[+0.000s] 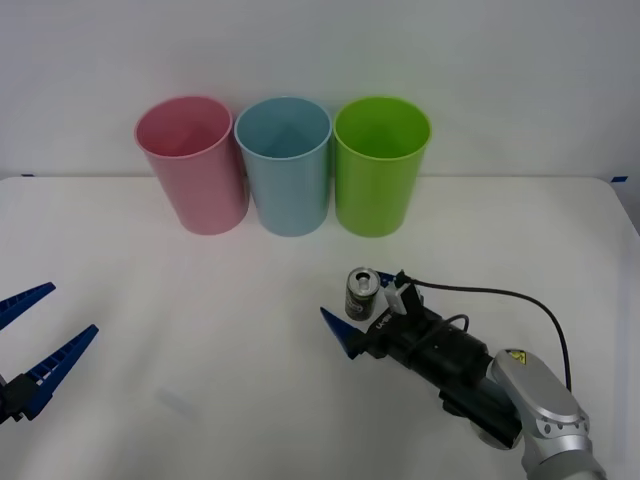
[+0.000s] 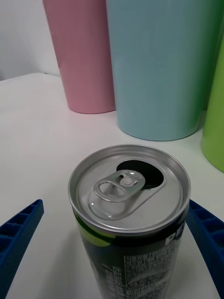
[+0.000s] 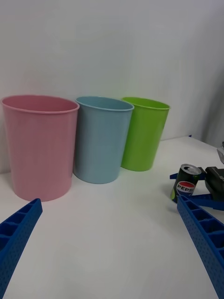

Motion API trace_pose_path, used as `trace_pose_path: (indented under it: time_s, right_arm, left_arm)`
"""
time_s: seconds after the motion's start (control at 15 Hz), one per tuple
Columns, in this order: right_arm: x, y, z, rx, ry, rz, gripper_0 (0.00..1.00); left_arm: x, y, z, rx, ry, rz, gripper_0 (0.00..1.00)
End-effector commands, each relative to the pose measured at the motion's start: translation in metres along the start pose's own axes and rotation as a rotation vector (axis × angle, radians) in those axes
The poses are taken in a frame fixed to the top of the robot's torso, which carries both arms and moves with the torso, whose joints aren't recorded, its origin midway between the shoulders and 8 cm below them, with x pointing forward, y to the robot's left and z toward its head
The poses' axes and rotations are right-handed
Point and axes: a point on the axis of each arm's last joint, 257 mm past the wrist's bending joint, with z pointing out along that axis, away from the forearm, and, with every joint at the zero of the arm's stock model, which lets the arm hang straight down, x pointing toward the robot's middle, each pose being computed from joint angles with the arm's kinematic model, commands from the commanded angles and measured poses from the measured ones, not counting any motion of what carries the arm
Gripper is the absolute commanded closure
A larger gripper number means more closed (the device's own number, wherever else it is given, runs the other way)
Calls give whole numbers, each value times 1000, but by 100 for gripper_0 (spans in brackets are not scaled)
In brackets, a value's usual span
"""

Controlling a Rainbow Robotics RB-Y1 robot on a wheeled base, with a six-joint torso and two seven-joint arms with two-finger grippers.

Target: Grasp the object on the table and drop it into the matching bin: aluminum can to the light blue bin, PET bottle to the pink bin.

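- The right end effector (image 1: 362,318), with ribbed blue fingers, reaches in from the 5 o'clock corner of the front view and stands spread wide around the small dark aluminum can with a shiny silver pull-tab top and green-marked label (image 1: 361,293).
- In the right wrist view one blue finger (image 2: 18,238) lies well off one side of the can (image 2: 130,219), and the other finger (image 2: 207,243) sits close beside the other side; whether it touches cannot be told.
- The can stands upright on the broad plain white bench (image 1: 200,320), its top already opened, at about 6 o'clock from the lime green plastic round bin (image 1: 380,165).
- Beyond the can, three tall tapered bins stand in a row at 12 o'clock on the bench: the pink plastic bin (image 1: 192,163), the light blue plastic bin (image 1: 285,165) in the middle, and the lime green one, each just beside the next.
- The left end effector (image 1: 35,335) hovers at the 8 o'clock edge of the front view, well apart from the can, its blue fingers spread wide and holding nothing.
- From the left wrist view the can (image 3: 185,182) shows a Pepsi label, and the right end effector (image 3: 198,198) is at it.
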Motion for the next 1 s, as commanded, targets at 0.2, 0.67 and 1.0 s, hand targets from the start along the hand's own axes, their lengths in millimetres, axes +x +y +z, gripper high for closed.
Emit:
trace_pose_path:
  time_s: [0.2, 0.67, 1.0]
  right_arm:
    - [-1, 0, 0, 2, -2, -10, 100]
    - [-6, 2, 0, -7, -19, -3, 100]
    - [-30, -4, -19, 12, -63, -28, 100]
  left_arm:
    - [0, 0, 0, 0, 0, 0, 0]
    - [0, 0, 0, 0, 0, 0, 0]
    - [0, 0, 0, 0, 0, 0, 0]
